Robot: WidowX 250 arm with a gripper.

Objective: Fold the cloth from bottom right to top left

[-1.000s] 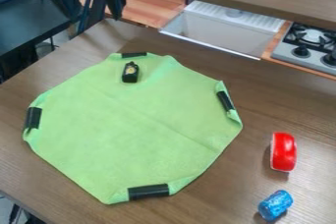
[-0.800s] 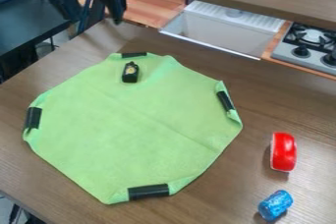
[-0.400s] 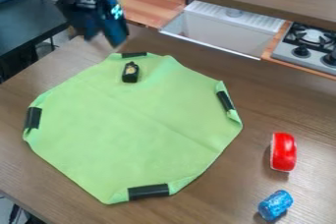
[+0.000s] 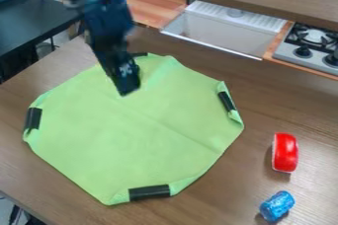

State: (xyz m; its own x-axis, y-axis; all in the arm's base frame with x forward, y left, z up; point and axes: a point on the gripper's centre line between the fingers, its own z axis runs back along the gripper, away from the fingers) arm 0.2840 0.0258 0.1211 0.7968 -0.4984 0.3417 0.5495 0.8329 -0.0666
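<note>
Down-right of the gripper, whose spread cannot be told, the cloth's bottom-right edge is found.

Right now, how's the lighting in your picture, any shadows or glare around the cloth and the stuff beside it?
In the camera view, soft light on the green cloth, no harsh glare on it; faint shadows on the table by the left sides of the red object and blue object; the gripper dark against the cloth.
</note>
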